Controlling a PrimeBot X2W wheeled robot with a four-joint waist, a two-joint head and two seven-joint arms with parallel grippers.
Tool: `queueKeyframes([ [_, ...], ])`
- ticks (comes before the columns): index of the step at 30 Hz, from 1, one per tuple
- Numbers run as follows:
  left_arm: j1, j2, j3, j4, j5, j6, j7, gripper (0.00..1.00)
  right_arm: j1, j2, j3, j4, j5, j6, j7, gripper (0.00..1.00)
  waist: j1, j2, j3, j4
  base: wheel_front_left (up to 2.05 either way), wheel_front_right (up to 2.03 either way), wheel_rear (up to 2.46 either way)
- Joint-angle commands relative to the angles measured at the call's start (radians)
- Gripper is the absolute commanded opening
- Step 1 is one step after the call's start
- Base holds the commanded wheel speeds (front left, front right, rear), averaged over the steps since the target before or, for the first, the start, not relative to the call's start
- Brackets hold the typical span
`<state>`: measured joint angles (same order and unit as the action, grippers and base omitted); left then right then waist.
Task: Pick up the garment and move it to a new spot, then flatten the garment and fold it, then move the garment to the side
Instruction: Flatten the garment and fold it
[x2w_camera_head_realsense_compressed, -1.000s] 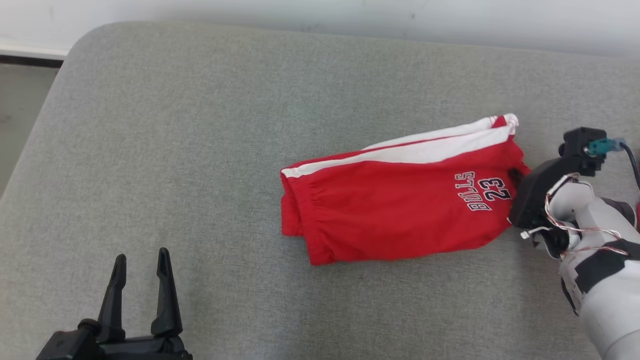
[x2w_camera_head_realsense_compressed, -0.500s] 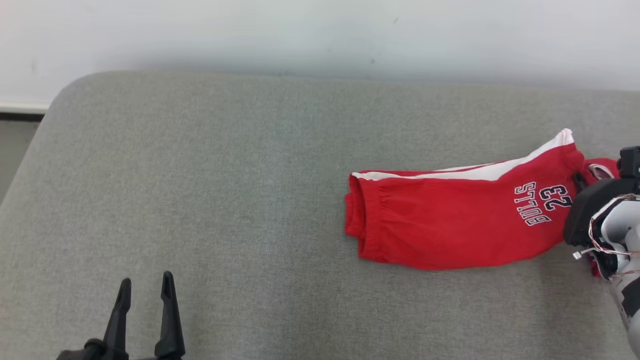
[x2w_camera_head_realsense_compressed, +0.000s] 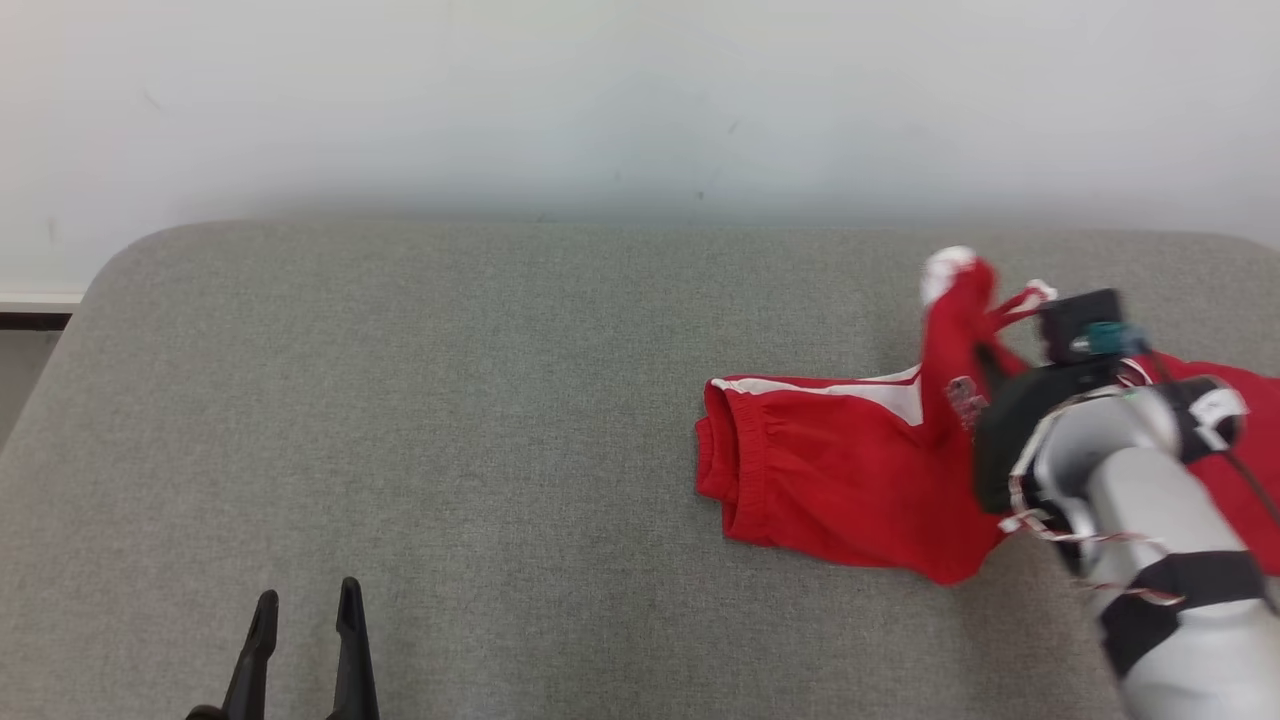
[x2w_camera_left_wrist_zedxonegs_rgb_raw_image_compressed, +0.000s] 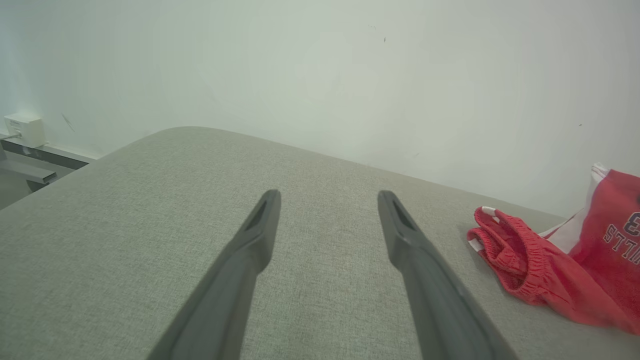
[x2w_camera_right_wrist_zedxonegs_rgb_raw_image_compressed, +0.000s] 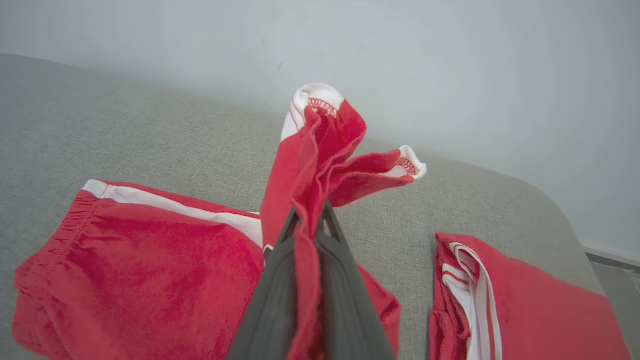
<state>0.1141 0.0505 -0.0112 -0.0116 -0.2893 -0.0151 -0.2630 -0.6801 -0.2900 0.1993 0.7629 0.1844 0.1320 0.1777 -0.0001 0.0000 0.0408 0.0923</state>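
Red garment (x2w_camera_head_realsense_compressed: 840, 480) hem higher than before, in the right hand (x2w_camera_right_wrist_zedxonegs_rgb_raw_image_compressed: 310, 215).

The garment (x2w_camera_head_realsense_compressed: 840, 480), red shorts with a white side stripe, lay right of centre in the head view on the grey padded surface (x2w_camera_head_realsense_compressed: 400, 450). Its gathered elastic waistband pointed toward the frame's left and rested flat. The opposite end stood raised off the surface, bunched into an upright fold pinched in the closed right claw (x2w_camera_right_wrist_zedxonegs_rgb_raw_image_compressed: 310, 214). White-edged hems flopped above the grip, and lettering showed on the raised cloth.
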Motion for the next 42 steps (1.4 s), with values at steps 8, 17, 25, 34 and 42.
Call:
queueKeyframes([
  [8, -0.009, 0.0, -0.002, 0.007, -0.008, -0.009, -0.002, 1.0, 0.052, 0.144, 0.08, -0.119, 0.005, -0.003, 0.192, 0.0, 0.0001, 0.0, 0.022, 0.013, 0.0, 0.0, 0.0],
  [17, -0.037, 0.0, -0.009, 0.011, -0.019, -0.008, -0.002, 1.0, -0.007, 0.218, 0.078, -0.034, -0.002, -0.003, 0.205, 0.0, 0.0001, 0.0, 0.056, 0.042, 0.0, 0.0, 0.0],
  [25, -0.044, 0.0, -0.011, 0.014, -0.02, -0.004, -0.002, 1.0, -0.039, 0.239, 0.139, 0.036, 0.065, -0.003, 0.193, 1.0, 0.0001, 0.0, 0.068, 0.051, 0.0, 0.0, 0.0],
  [34, -0.029, 0.0, 0.003, 0.007, -0.012, 0.0, -0.002, 1.0, -0.05, 0.223, 0.195, -0.11, 0.372, -0.003, 0.081, 1.0, 0.0001, 0.0, 0.05, 0.019, 0.0, 0.0, 0.0],
  [42, -0.03, 0.0, -0.003, 0.007, -0.01, -0.004, -0.002, 1.0, 0.006, 0.06, 0.097, -0.047, 0.242, -0.003, 0.0, 0.81, 0.0001, 0.0, 0.039, 0.006, 0.0, 0.0, 0.0],
])
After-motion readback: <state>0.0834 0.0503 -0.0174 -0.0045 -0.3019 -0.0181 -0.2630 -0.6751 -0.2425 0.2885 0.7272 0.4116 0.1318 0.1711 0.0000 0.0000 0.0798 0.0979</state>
